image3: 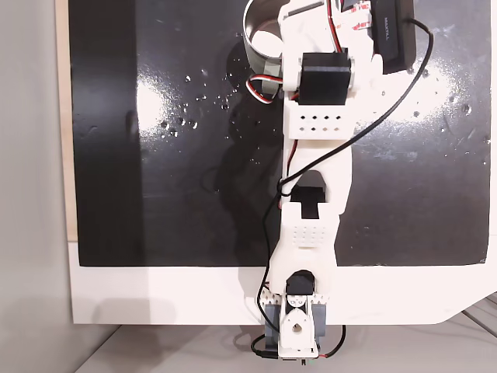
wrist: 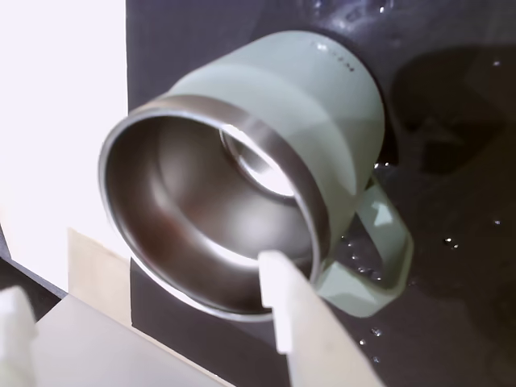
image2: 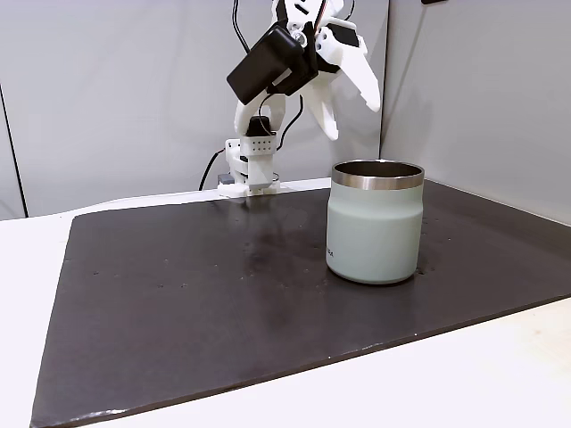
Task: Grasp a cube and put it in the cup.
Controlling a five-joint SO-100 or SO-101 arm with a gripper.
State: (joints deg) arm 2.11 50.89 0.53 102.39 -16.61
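A white finger (wrist: 282, 310) of the end effector (wrist: 141, 278) juts in closest to the wrist camera, its tip over the near rim of the cup (wrist: 306, 105). The other finger sits off at the lower left of that view. The two are spread wide, with nothing pinched between them.

I cannot tell where the cube is. A dim reddish smudge on the cup's steel inner wall in the wrist view may be the cube or only a reflection of it. Judging by the empty, spread fingers directly over the mouth, the drop is probably made.

The cup (image2: 373, 232) stands upright, mouth to the ceiling and its axis vertical, though it is about as wide as it is tall. Its handle (wrist: 385, 216) points to the lower right in the wrist view. Standing this way it offers a broad, level opening, which suits a release from overhead.

In a fixed view from the side the end effector (image2: 352, 120) hangs above the cup and slightly behind it, fingers angled down toward the rim. That height keeps them clear of the steel band while aiming the gap into the opening.

The cup rests on a black mat (image2: 178, 303), which covers most of the white table (image2: 500, 374). From above, the arm (image3: 311, 225) reaches in a straight line from its base at the table edge to the cup (image3: 252, 47).
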